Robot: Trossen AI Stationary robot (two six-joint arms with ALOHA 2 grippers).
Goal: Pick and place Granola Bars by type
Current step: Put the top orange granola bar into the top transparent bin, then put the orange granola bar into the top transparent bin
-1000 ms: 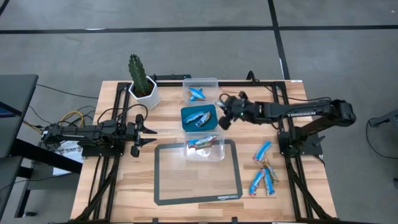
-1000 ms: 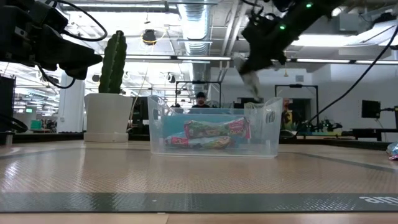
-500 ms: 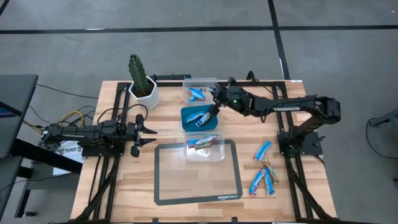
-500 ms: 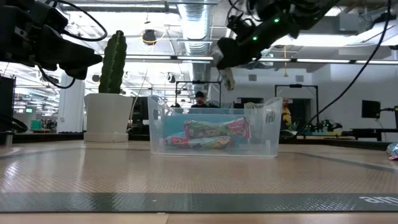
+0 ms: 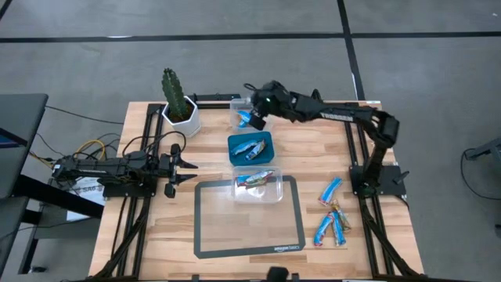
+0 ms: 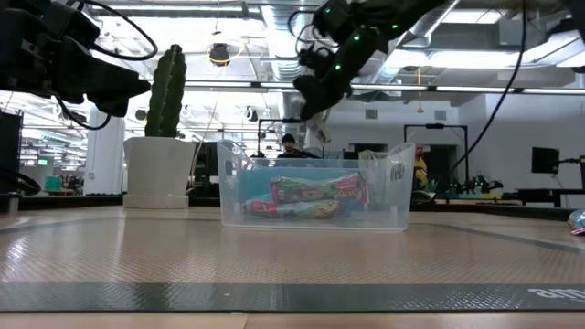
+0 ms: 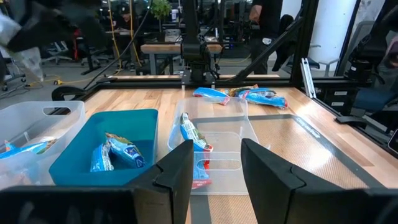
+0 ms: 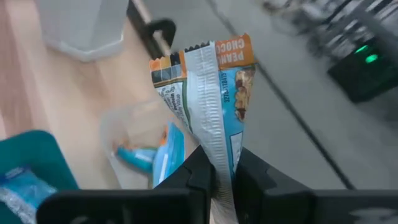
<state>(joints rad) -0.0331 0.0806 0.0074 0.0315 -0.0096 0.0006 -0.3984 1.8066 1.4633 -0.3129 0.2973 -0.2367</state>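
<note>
Hovering over the clear bin (image 5: 252,110) at the table's (image 5: 156,235) far edge, the right gripper (image 5: 259,108) pinches one granola bar (image 8: 208,99) between fingers pressed together on its wrapper. The right wrist view shows the bar standing on end out of the fingers, its long axis running away from the jaws, with an orange band along its free end and a blue body. Directly past the bar in that view lies the clear bin, with two blue bars (image 8: 149,155) resting in it, so the container sits straight below the held bar and the coming release looks to turn on a short descent or a simple opening of the fingers.

Three containers stand in a line running from the far edge toward the middle of the table: the clear bin, then a teal bin (image 5: 250,148) holding blue bars, then a second clear bin (image 5: 256,184) on the far edge of a dark-framed mat (image 5: 247,219), holding red-and-green wrapped bars. More granola bars (image 5: 329,214), mostly blue, lie loose near the table's right edge, well apart from the bins. The right arm is plainly the nearer one to both the far bin and that loose pile.

A left gripper (image 5: 178,167) waits near the left edge, fingers spread and holding nothing. A potted cactus (image 5: 178,101) stands at the far left corner, just beside the far bin.
</note>
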